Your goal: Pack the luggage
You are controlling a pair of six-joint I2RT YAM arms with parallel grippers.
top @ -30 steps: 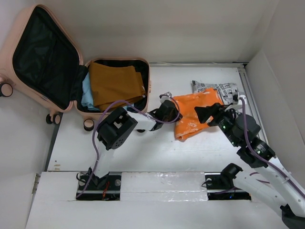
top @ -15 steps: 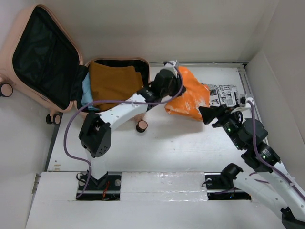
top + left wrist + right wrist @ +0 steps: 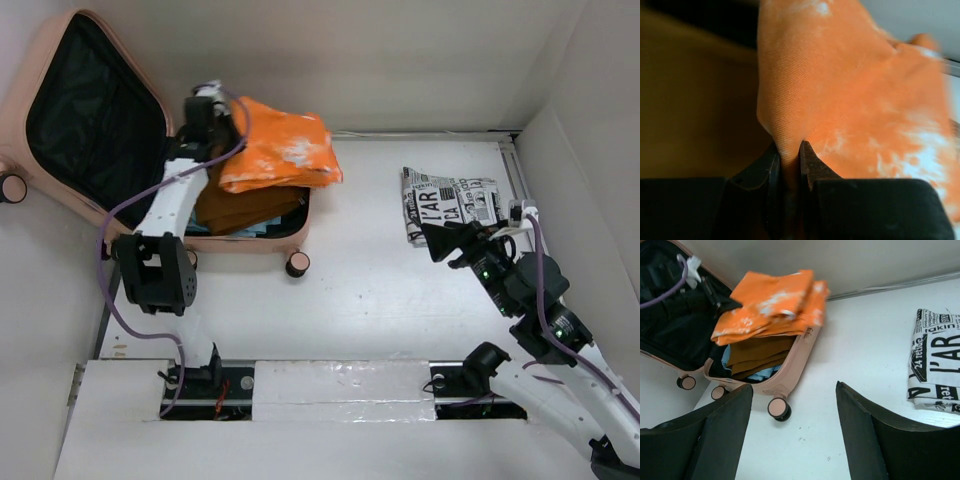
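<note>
Left wrist view is almost all orange garment (image 3: 855,95), with a dark brown blur to the left, so the luggage interior is unreadable there; left end effector (image 3: 788,150) is nearly closed, pinching a fold of that cloth between its jaws; in the top view the orange garment is motion-blurred and its left edge is hidden behind the end effector.

The luggage (image 3: 85,120) lies open at the far left of the tabletop (image 3: 380,300), lid leaning back and partly cut off by the frame edge; the brown garment (image 3: 235,208) inside is half covered by the orange one; only a sliver of light blue cloth (image 3: 758,374) shows under it; can't tell if the orange garment rests on the stack or hangs just above it; it overhangs the luggage's right wall.

Right end effector (image 3: 447,243) has its jaws wide apart and holds nothing, just near side of the newspaper-print cloth (image 3: 445,200); right arm base is cut off at the bottom right.

Versus a second ago: the orange garment was on the tabletop mid-right, overlapping the print cloth; now it is over the luggage; the print cloth is fully exposed; right end effector has backed off slightly, same opening.
</note>
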